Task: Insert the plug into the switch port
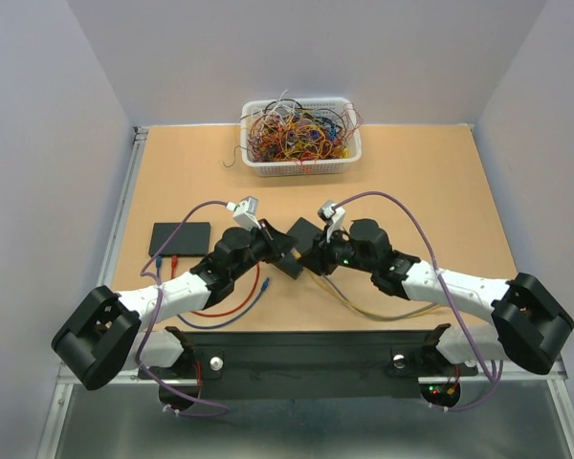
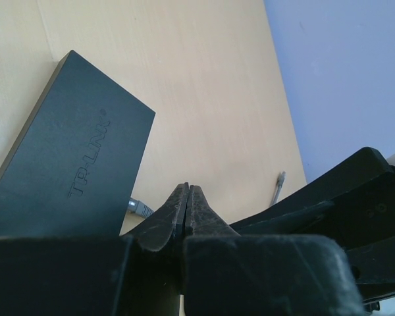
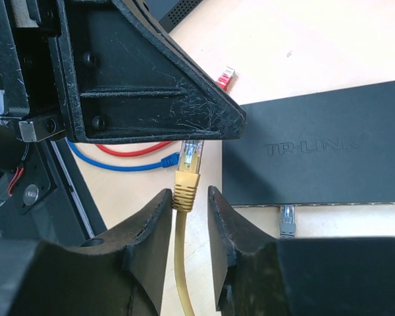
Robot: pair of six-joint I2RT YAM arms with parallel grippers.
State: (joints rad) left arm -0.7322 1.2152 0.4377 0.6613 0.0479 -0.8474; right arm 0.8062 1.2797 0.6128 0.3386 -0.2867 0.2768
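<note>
White links (image 1: pixel 187 292), black joints (image 1: pixel 531 320), purple cables (image 1: pixel 402 206) — left hand (image 2: pixel 187 191) and right hand (image 3: pixel 189 194) scuffed black.

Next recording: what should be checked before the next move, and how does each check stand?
1. Yellow plug between right gripper fingers: ok.
2. Grip closed on it: not ok, a gap shows at one finger.
3. Plug lined up with a switch port: not ok, it sits off to the switch's side.
4. Left gripper shut on the plug's tip: ok.
5. Free port: cannot tell; grey plug fills one.
</note>
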